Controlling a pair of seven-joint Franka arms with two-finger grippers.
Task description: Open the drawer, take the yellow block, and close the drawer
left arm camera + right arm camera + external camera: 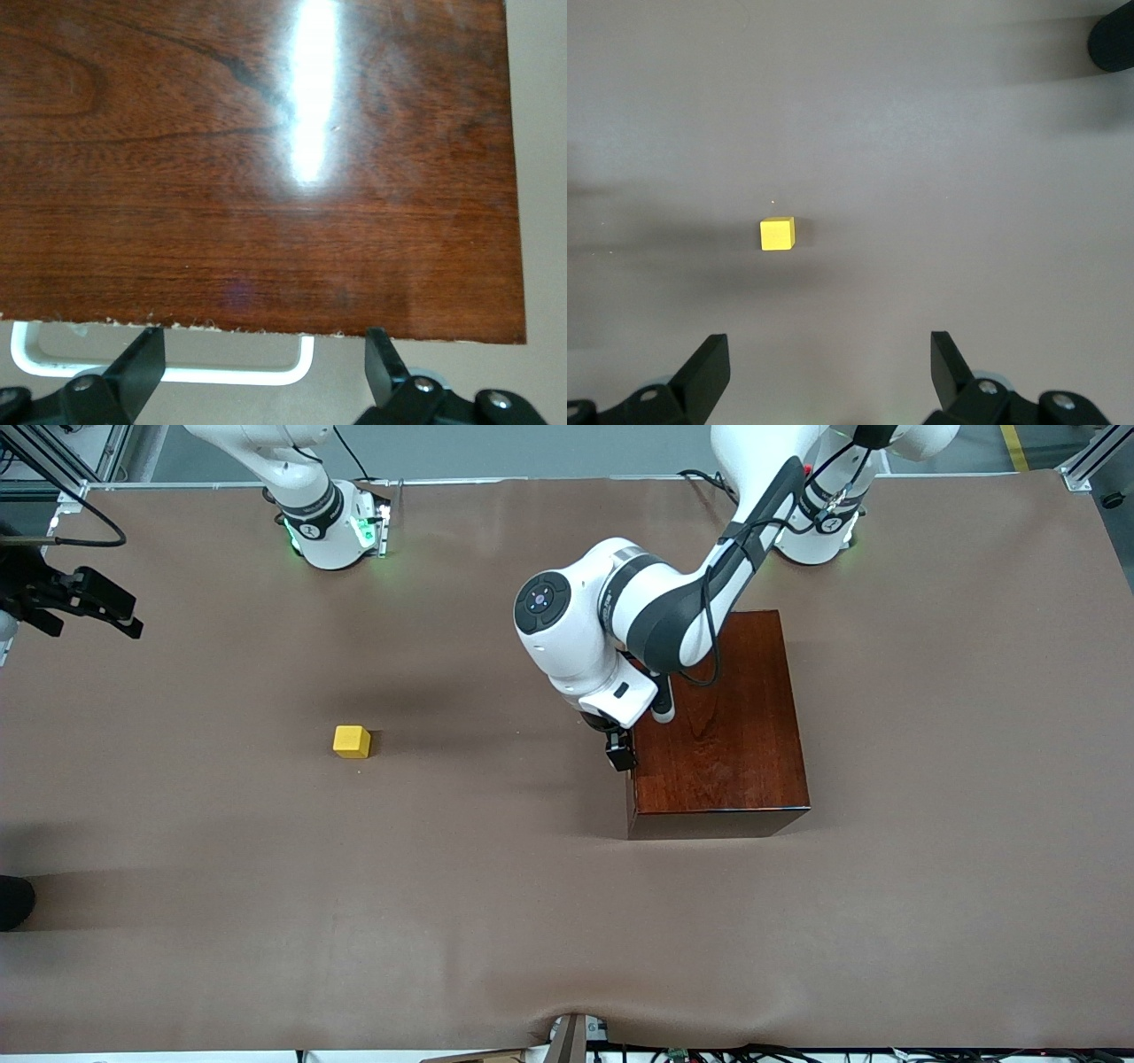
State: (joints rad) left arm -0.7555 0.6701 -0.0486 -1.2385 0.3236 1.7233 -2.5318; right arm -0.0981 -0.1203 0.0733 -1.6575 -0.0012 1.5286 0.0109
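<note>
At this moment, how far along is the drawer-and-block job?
Just starting: the yellow block lies out on the table, and the drawer looks shut. In hand: the open left gripper hovers over the white handle. The open right gripper waits, holding nothing. Most seems left.

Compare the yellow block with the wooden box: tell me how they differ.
Size: the yellow block is tiny; the wooden box is far larger.
Colour: the block is plain bright yellow; the box is glossy dark reddish-brown with visible grain.
Place: the block sits alone toward the right arm's end of the table; the box sits toward the left arm's end, with the left hand at its white handle.
Both rest on the brown table cover.
</note>
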